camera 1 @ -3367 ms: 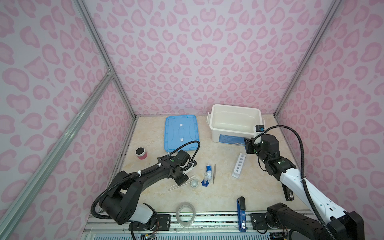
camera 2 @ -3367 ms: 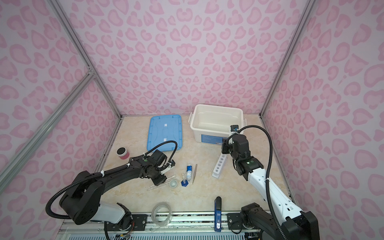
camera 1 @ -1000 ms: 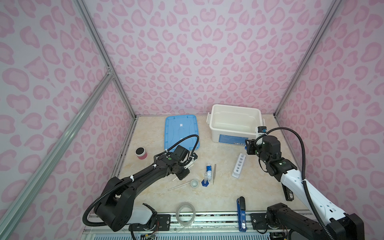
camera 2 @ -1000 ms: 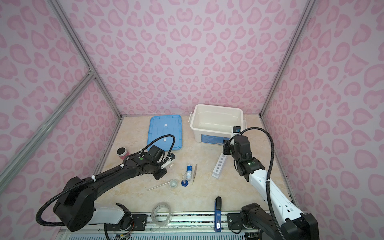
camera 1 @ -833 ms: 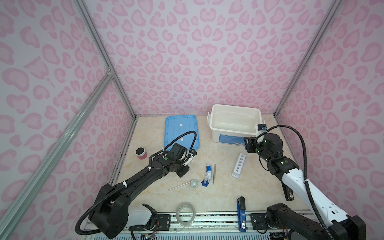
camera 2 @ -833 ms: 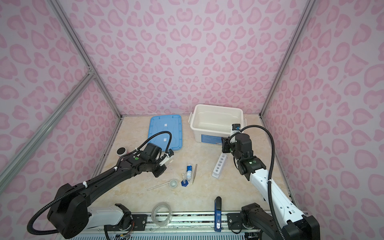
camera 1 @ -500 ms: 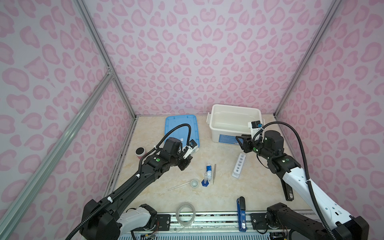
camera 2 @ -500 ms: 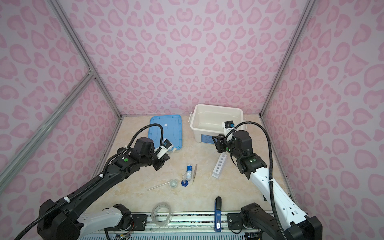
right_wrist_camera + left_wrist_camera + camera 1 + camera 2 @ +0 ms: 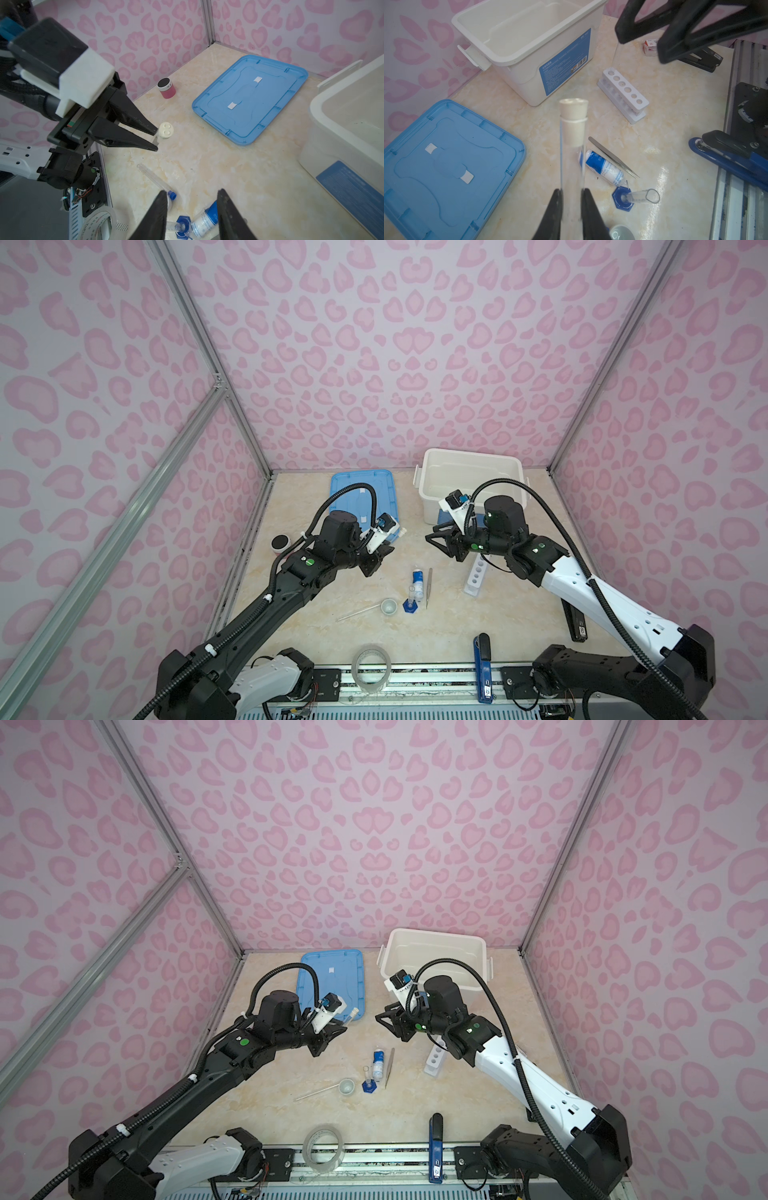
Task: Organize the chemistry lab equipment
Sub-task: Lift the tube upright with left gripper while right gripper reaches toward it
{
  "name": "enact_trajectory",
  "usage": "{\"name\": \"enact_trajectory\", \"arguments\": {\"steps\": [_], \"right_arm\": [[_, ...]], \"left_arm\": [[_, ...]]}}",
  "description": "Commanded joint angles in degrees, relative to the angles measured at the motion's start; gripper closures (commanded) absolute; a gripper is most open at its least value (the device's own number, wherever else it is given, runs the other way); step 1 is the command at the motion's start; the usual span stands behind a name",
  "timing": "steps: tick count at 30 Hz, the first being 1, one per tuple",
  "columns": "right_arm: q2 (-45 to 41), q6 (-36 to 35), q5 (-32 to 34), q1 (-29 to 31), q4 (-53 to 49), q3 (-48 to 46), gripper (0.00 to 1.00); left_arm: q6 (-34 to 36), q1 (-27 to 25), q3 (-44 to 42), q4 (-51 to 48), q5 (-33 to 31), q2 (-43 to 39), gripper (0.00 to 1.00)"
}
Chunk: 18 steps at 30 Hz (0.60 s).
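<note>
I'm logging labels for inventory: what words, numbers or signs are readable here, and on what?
"80", seemingly, on the blue label of the small bottle; rest blurred.
Print and barcode, blue label of the white bin: too small to read.
Sticker on the black stapler: blurred.
Core print of the tape roll: unreadable.

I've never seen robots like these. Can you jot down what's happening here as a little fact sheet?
Left jaws: shut on a capped test tube, held above the table
Right jaws: open, empty, pointing toward the left jaws
Rack: every hole empty
On the table: second test tube, dish, bottle, tweezers
Bin: looks empty, blue lid beside it
</note>
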Motion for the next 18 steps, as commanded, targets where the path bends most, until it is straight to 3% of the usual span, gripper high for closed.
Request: {"name": "enact_trajectory", "arguments": {"steps": [1, 5, 18], "right_arm": [[2.0, 2.2, -4.2, 0.8, 5.6, 0.3, 0.61], [4.6, 5.2, -8.2, 1.2, 10.5, 0.1, 0.63], [8.4, 8.6, -10.3, 3.7, 17.9, 0.3, 0.65]], "left_arm": [[-0.6, 0.1, 0.3, 2.5, 2.3, -0.9, 0.84], [-0.6, 0.1, -0.7, 2.7, 1.8, -2.7, 0.84], [-1.3, 0.1, -0.8, 3.6, 4.4, -2.5, 0.84]]}}
